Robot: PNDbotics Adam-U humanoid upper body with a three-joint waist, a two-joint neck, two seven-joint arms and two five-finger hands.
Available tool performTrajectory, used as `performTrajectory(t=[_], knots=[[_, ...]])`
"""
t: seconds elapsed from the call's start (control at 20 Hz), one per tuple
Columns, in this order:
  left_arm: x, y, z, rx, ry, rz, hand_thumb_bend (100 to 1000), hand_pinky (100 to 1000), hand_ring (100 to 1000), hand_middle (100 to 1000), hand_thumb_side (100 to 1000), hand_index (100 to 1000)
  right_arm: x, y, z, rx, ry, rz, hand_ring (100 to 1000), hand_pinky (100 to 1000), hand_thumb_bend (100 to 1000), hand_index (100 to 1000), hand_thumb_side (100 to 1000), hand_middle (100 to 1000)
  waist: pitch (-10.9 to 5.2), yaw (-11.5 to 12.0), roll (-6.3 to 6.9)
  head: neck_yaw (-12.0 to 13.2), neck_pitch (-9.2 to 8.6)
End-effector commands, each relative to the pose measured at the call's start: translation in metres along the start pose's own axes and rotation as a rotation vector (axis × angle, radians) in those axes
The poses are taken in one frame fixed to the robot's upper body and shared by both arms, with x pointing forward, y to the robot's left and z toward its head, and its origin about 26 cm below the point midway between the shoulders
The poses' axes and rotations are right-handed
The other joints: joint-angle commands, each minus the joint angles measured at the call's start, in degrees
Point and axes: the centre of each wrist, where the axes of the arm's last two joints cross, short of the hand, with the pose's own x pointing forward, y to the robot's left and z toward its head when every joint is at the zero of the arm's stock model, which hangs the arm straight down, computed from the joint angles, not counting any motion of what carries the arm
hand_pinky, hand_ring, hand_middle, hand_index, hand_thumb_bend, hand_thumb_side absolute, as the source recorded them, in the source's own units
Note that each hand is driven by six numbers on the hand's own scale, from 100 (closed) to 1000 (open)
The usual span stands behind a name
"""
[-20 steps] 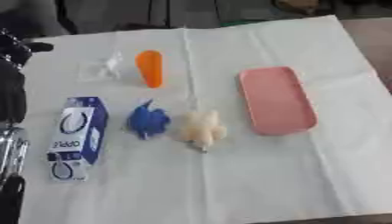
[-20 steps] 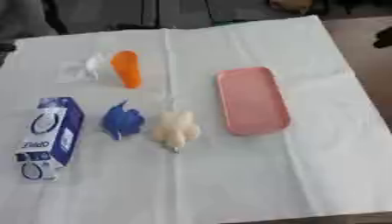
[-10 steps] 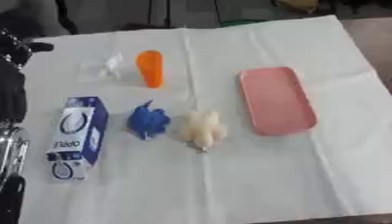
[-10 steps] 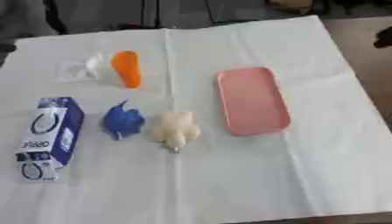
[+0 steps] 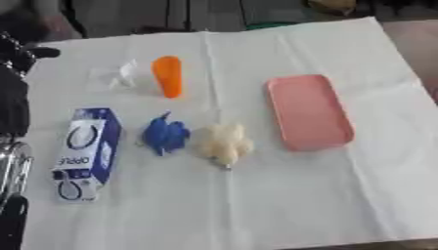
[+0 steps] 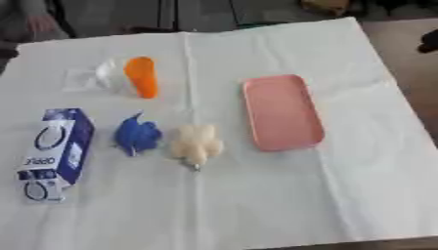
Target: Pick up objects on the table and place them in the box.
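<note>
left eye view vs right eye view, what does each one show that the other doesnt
Only the left eye view shows the robot's black and silver left arm along its left edge. Only the right eye view shows a dark shape over the bare brown surface at its right edge. Both share the white cloth, pink rectangular tray, orange oblong object, blue soft toy, cream soft toy and blue-and-white carton.

Left arm [image 5: 12,97] cut off at edge
</note>
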Motion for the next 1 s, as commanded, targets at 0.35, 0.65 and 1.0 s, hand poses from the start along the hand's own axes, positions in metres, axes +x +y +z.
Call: performTrajectory(t=[0.35, 0.65, 1.0], knots=[[0.018, 0.030, -0.006, -0.094, -0.009, -0.291, 100, 657, 772, 720, 860, 824, 0.009, -0.003, -0.004, 0.007, -0.034, 0.014, 563, 551, 100, 728, 755, 794, -0.86, 0.0, 0.00, 0.0, 0.23], [0.028, 0.047, 0.009, -0.130, 0.142, -0.622, 100, 676, 769, 732, 789, 836, 0.009, -0.004, -0.004, 0.004, -0.029, 0.019, 563, 551, 100, 727, 757, 794, -0.83, 0.1, 0.29, -0.4, 0.23], [0.025, 0.058, 0.051, -0.140, 0.324, -0.975, 274, 712, 800, 781, 677, 867, 0.009, -0.006, -0.004, 0.003, -0.026, 0.028, 564, 552, 100, 728, 755, 794, -1.30, 0.3, 0.81, -0.5, 0.23]])
